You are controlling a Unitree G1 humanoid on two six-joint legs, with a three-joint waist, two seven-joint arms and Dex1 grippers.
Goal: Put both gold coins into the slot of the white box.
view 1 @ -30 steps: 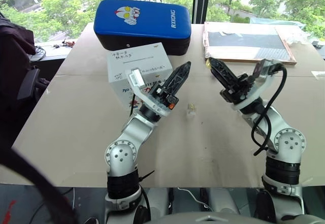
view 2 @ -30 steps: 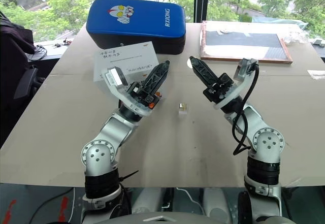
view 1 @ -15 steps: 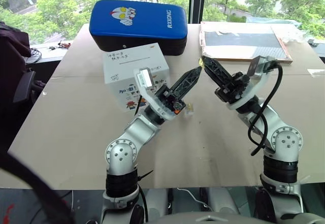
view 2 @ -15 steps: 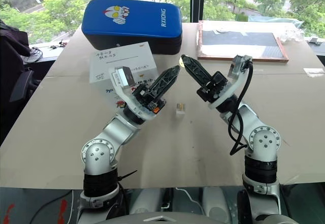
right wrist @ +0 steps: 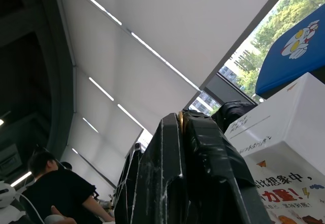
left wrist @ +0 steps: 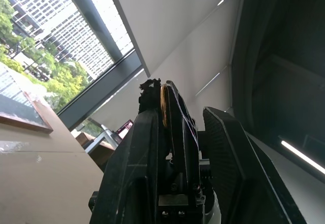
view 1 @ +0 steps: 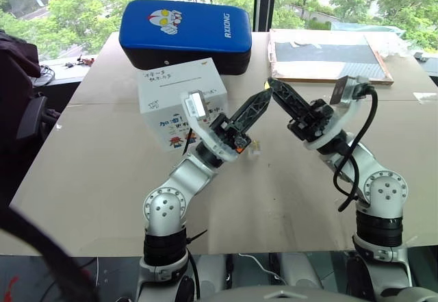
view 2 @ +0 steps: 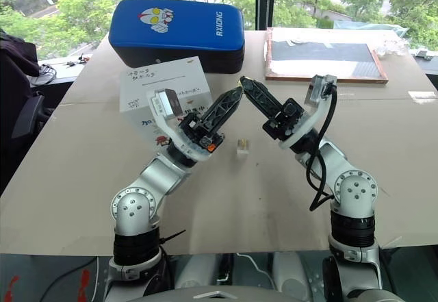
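The right end effector point(view 1: 269, 83) is clenched on a gold coin point(right wrist: 180, 114) at its fingertips, tip to tip with the left end effector point(view 1: 268, 94), whose fingers close around it at frame centre, above the second coin point(view 1: 257, 148) on the worktop point(view 1: 102, 179), right of the white box point(view 1: 164, 90).

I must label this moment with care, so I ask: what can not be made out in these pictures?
- Held coin: right wrist view, the right gripper hides all but a gold edge.
- Table coin: eye views, too small for detail.
- Box slot: left eye view, only a thin line on top.
- Box front: eye views, the left arm covers part.
- Whether the left gripper touches the held coin: eye views, tips overlap.
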